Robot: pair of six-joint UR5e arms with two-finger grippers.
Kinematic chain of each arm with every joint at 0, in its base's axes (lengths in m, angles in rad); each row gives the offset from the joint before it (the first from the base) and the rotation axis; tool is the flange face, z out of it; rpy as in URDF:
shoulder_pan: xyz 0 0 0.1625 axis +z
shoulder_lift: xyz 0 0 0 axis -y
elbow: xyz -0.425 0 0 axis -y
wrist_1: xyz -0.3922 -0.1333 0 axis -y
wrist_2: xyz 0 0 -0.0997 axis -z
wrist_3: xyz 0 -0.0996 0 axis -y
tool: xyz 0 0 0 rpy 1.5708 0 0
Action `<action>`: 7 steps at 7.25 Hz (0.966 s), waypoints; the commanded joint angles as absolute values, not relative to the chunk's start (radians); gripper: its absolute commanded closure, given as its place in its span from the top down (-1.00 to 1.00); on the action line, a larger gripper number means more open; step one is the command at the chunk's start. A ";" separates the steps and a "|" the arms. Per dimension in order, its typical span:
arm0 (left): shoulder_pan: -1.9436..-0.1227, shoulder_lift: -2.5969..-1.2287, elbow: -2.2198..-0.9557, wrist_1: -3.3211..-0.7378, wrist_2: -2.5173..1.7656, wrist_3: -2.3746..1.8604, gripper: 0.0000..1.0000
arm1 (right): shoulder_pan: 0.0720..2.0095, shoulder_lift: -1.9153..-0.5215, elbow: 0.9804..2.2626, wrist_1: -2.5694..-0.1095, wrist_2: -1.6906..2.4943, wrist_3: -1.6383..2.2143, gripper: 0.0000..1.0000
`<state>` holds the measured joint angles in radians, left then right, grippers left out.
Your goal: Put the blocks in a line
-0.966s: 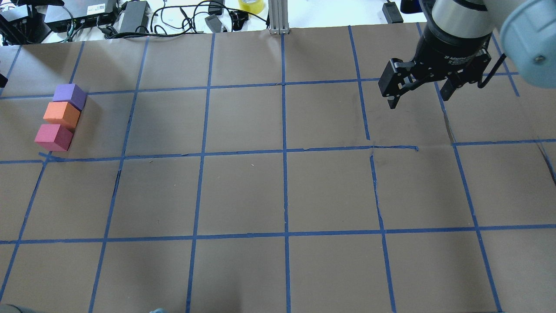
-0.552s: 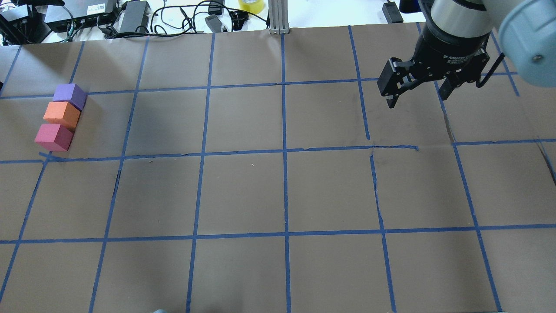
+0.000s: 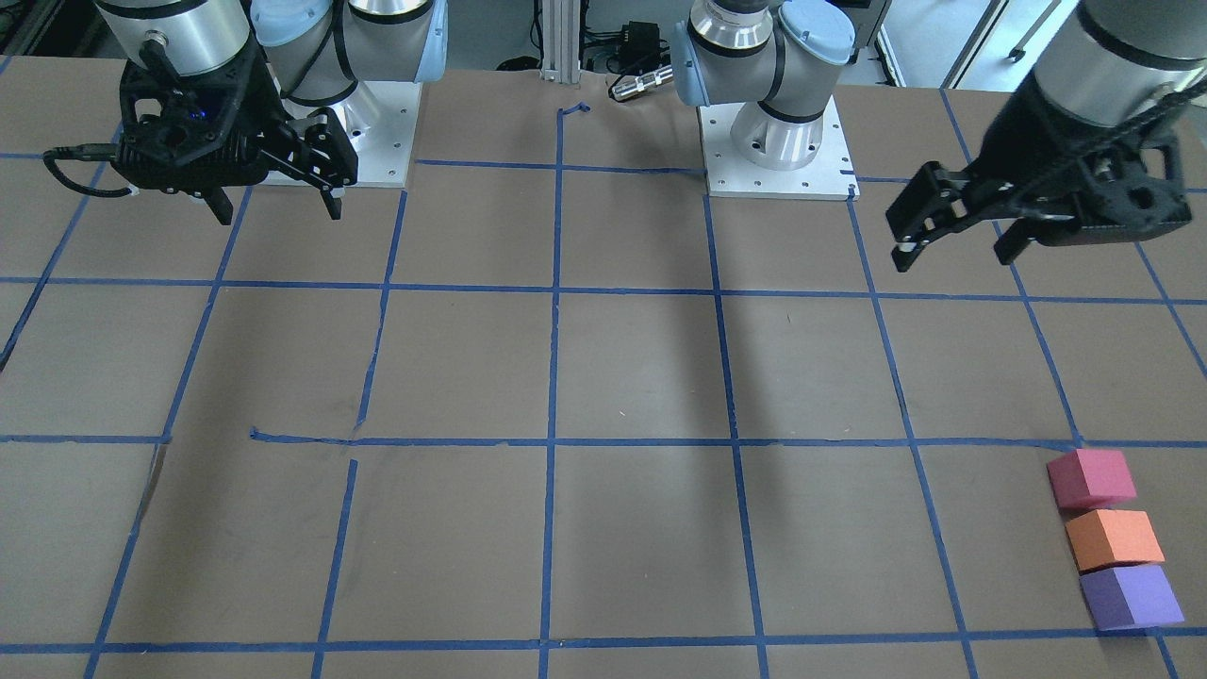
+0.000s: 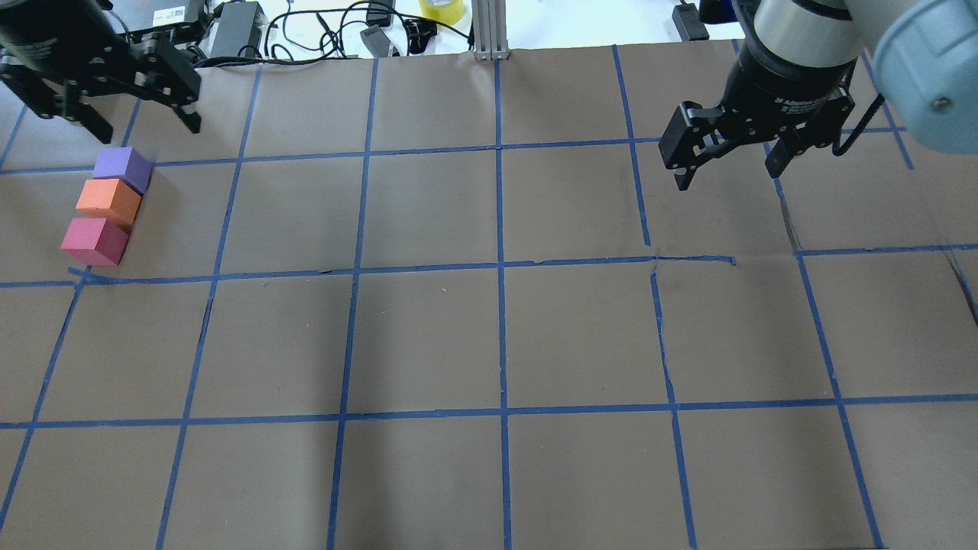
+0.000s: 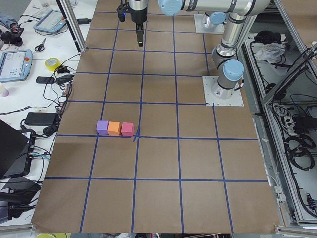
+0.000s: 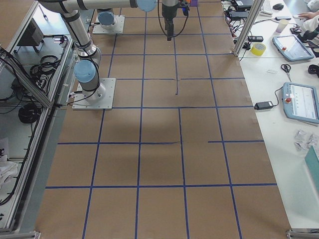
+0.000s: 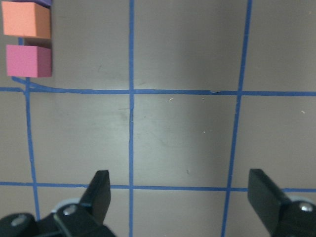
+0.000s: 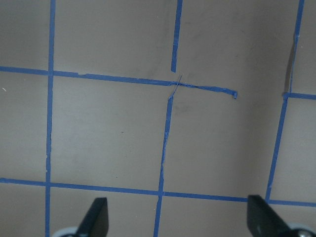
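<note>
Three cubes lie touching in a straight row at the table's left side: purple [image 4: 122, 168], orange [image 4: 109, 200] and pinkish-red [image 4: 95, 241]. They also show in the front view, pinkish-red [image 3: 1091, 477], orange [image 3: 1114, 539], purple [image 3: 1130, 596]. My left gripper [image 4: 145, 122] is open and empty, raised high above the table, to the right of the cubes and nearer the arm bases. Its wrist view shows the orange [image 7: 26, 19] and pinkish-red [image 7: 29, 60] cubes at the top left, away from its fingers [image 7: 98, 192]. My right gripper [image 4: 726, 172] is open and empty, far off at the back right.
The brown paper table cover carries a blue tape grid [image 4: 500, 263]. Power bricks and cables [image 4: 237, 30], a yellow tape roll [image 4: 442, 9] and an aluminium post [image 4: 489, 30] line the far edge. Both arm bases [image 3: 778, 141] stand at the robot's side.
My left gripper has come into the overhead view at the top left. My right gripper has hardly moved. The cubes have not moved.
</note>
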<state>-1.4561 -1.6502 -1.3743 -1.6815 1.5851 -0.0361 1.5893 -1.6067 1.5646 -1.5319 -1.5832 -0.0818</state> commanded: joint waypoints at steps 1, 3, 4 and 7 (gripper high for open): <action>-1.627 -1.677 -1.400 -1.645 1.585 -0.259 1.00 | 1.589 -1.606 1.565 -1.534 -1.583 -0.081 1.00; -1.643 -1.672 -1.445 -1.536 1.583 -0.236 1.00 | 1.589 -1.606 1.566 -1.532 -1.585 -0.075 1.00; -1.643 -1.675 -1.451 -1.522 1.583 -0.213 1.00 | 1.589 -1.606 1.566 -1.534 -1.586 -0.074 1.00; -1.643 -1.655 -1.477 -1.522 1.586 -0.198 1.00 | 1.589 -1.606 1.566 -1.534 -1.586 -0.072 1.00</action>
<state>-1.6432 -1.6668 -1.4685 -1.5224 1.5854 -0.2012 1.5892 -1.6061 1.5662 -1.5329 -1.5860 -0.0724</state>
